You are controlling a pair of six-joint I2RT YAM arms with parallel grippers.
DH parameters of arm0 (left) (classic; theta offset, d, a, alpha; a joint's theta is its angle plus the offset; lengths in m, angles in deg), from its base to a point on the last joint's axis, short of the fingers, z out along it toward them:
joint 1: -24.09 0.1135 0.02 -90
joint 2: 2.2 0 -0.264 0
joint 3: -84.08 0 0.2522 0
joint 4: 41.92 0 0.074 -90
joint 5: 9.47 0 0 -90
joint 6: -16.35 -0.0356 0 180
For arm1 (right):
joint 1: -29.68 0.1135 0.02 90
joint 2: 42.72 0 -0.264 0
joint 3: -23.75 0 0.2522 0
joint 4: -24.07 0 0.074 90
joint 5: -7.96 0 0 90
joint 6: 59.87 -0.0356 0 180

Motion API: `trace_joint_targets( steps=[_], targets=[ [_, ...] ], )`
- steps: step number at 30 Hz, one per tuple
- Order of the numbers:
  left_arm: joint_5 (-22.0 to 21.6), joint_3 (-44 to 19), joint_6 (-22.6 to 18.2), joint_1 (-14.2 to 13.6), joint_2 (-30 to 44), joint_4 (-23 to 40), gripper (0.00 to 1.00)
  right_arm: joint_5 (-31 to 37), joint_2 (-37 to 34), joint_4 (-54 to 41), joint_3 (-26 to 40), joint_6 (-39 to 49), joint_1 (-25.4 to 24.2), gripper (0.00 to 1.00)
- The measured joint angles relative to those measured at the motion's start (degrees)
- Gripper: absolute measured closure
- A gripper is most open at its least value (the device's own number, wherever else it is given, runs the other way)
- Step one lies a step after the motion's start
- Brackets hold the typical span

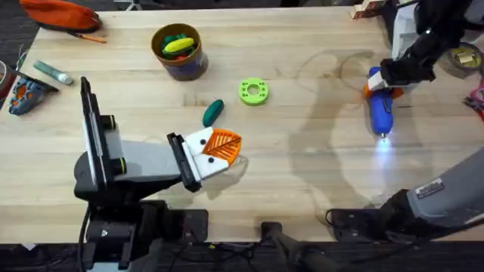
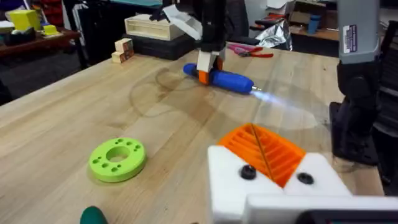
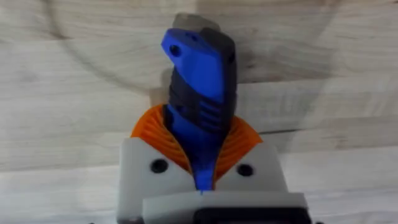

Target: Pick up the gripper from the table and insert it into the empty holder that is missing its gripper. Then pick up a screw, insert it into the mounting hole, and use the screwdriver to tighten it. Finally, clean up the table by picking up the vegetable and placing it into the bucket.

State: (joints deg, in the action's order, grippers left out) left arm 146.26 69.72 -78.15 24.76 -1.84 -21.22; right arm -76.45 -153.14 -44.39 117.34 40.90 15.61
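Right gripper (image 1: 380,81) clamps the blue screwdriver (image 1: 379,111) on the wooden table (image 1: 302,174), its tip light glowing.

Nearest the arm bases, the left gripper (image 1: 215,149) rests low on the table, its white mounts and orange ribbed pads (image 2: 264,149) drawn together on nothing. Just beyond it lies the dark green vegetable (image 1: 213,112), with the green ring (image 1: 253,91) beside that and clear table between ring and screwdriver. Farther off than the ring, the bucket (image 1: 180,53) stands upright holding yellow and green toy pieces (image 1: 178,42). Off to the ring's other side, the right gripper's orange pads (image 3: 239,140) close around the screwdriver's body, which lies flat on the wood. An orange pouch (image 1: 60,13) sits at the far corner beyond the bucket.
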Motion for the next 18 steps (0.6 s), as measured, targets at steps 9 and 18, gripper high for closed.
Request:
trace_joint_targets(
  steps=[9, 18],
  targets=[
    [0.00, 0.00, 0.00, 0.00, 0.00, 0.00, 0.987, 0.00, 13.07, 0.45, 0.12, 0.01, 0.25, 0.936],
    [0.00, 0.00, 0.02, 0.00, 0.00, -0.02, 0.987, 0.66, 24.31, 1.61, 0.16, 0.46, 4.12, 0.943]
  ],
)
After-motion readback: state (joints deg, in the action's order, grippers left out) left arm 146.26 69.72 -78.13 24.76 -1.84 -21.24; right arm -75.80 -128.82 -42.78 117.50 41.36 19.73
